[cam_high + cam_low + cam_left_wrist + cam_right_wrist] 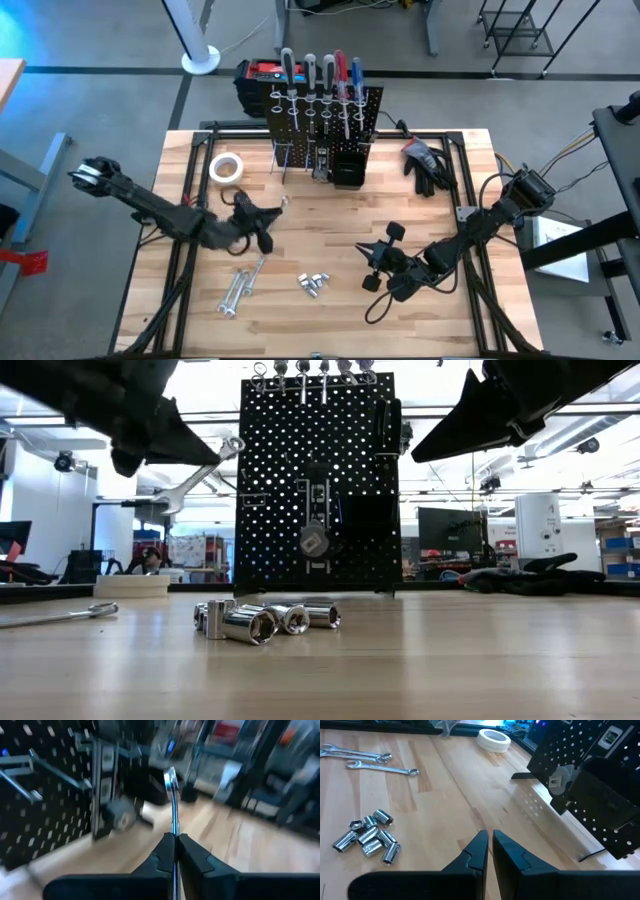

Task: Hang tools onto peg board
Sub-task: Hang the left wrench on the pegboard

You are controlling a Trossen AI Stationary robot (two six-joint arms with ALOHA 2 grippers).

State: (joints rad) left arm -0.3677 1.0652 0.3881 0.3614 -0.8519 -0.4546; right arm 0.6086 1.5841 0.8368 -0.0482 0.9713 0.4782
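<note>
Silver wrench [172,805] clamped in left pincer [176,851], lifted off the counter [330,245] toward the peg board [325,115]. Carrying step, by the look of it; next, ring end onto a free hook [55,770]. Right pincer [488,851] idle over bare wood, fingers nearly touching, holding nothing. Low view shows the lift; high view alone 2 spare wrenches [240,288] beside sockets [314,284].

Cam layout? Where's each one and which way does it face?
High: overhead, angled down; both arms, peg board.
Low: table height, facing the board; sockets ahead, arms overhead.
Left wrist: past left gripper shut on wrench, toward board.
Right wrist: past right gripper, across table.
Shared: sockets show in high, low and right wrist.
</note>
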